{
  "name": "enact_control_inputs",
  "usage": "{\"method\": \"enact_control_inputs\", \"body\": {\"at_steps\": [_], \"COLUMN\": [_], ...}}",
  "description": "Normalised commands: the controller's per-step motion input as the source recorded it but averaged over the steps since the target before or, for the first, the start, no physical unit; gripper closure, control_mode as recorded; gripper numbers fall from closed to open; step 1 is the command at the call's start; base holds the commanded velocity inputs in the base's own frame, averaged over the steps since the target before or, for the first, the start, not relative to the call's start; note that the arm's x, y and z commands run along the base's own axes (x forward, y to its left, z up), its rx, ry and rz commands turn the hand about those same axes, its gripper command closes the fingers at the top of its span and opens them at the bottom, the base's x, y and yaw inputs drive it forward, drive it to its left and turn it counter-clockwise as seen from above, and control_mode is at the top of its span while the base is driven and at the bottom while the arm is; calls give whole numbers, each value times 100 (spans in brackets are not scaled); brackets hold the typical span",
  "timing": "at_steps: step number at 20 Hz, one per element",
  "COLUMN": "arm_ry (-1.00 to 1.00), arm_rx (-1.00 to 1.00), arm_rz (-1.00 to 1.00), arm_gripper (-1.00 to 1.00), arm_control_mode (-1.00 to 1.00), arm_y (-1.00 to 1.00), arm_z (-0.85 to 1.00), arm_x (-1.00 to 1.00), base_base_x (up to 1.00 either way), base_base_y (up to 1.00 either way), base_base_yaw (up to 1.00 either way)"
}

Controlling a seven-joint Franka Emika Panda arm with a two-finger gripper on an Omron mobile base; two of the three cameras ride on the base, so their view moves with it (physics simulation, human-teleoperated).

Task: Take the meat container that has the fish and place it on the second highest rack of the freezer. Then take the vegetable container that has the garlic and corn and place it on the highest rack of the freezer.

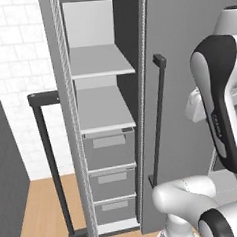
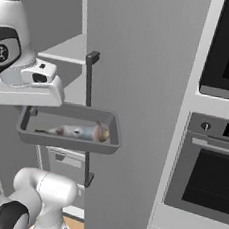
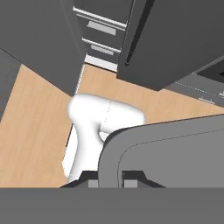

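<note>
My gripper [image 2: 32, 111] is shut on the left end rim of the meat container [image 2: 78, 138], a dark-grey tray held level in the air. The slim silvery fish [image 2: 77, 131] lies inside it. In the hand view the tray's rounded corner [image 3: 131, 144] sits between my fingertips [image 3: 89, 178]. The freezer [image 1: 106, 141] stands open, with the highest rack [image 1: 99, 61] and the second rack [image 1: 104, 110] both bare. The tray hangs right of the opening, in front of a closed grey door [image 2: 139, 89]. The vegetable container is out of view.
The freezer's open door, with its black bar handle [image 1: 48, 160], swings out on the left. Three grey drawers [image 1: 110, 150] sit under the racks. The closed door beside it has a black handle [image 2: 87, 118]. Black ovens [image 2: 205, 172] stand on the right, above a wooden floor [image 3: 39, 131].
</note>
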Motion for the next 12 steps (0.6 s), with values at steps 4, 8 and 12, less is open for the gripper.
{"method": "enact_control_inputs", "body": {"at_steps": [4, 8, 12], "arm_ry": [0, -1, 0], "arm_rx": [-1, 0, 0], "arm_rz": [6, 50, 56], "arm_gripper": [100, 100, 100], "arm_control_mode": [-100, -100, -100], "arm_y": [19, 62, 92], "arm_z": [-19, -5, 1], "arm_x": [2, -1, -13], "base_base_x": [0, 0, 0], "base_base_y": [0, 0, 0], "base_base_yaw": [0, 0, 0]}}
